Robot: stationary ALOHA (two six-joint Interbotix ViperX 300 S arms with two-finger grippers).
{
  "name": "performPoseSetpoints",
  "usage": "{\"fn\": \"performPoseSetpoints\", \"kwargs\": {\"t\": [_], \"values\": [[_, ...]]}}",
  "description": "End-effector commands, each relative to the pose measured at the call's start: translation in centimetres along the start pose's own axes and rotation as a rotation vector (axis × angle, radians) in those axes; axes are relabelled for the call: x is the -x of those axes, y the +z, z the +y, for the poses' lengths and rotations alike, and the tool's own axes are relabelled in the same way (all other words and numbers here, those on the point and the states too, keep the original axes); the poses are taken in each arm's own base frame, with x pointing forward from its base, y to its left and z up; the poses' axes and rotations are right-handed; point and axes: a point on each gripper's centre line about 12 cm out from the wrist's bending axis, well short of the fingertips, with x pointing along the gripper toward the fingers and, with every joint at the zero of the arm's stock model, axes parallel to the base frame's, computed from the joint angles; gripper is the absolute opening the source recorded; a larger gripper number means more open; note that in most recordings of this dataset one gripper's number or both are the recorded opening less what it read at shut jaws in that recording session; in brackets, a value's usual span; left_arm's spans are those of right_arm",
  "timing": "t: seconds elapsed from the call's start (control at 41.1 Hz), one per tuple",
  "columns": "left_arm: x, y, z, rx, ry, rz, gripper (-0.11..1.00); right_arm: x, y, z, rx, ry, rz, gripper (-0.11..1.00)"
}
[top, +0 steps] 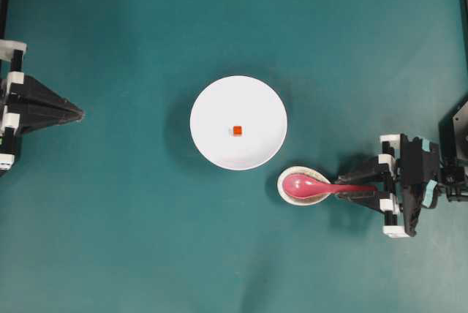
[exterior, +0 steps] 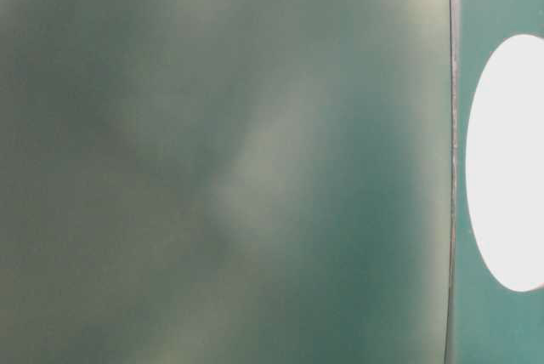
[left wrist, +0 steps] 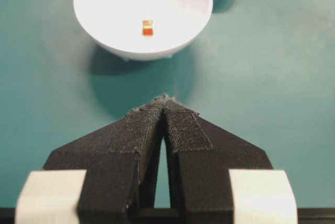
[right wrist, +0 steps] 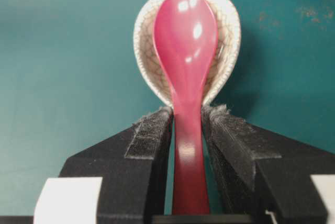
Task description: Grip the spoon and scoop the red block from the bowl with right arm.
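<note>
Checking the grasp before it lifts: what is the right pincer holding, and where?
The right pincer holds the spoon by its handle.

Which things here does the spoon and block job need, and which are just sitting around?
Needed:
spoon, gripped by its handle
red block, in the bowl
bowl
right gripper

Not needed:
speckled dish, under the spoon's scoop
left gripper, parked shut away from the bowl

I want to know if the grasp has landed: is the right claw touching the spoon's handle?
Touching. The right wrist view shows the right claw with both pads pressed against the spoon handle, no gap either side.
</note>
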Motion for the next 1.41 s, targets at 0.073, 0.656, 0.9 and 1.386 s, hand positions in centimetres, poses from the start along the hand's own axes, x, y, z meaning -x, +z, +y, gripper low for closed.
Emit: {"fn": "performPoseSetpoints", "kwargs": {"t": [0.073, 0.656, 0.9, 1.386], "values": [[0.0, 0.6, 0.0, -0.003, 0.0, -0.011, 0.0, 0.0, 0.6, 0.4, -0.01, 0.014, -0.026, 0.37], [0.0, 0.6, 0.0, -0.002, 0.0, -0.009, 0.0, 0.9, 2.5, 0.8, -0.052, 0.049, -0.075, 0.25], [0.0, 0.6, 0.0, -0.003, 0.0, -0.011, 0.0, 1.8, 5.3, 1.3, -0.104, 0.093, -0.111, 0.25], [0.0, 0.6, 0.0, -0.003, 0.0, -0.011, 0.0, 1.6, 11.9, -0.9, -0.081, 0.041, -0.113, 0.25]]}}
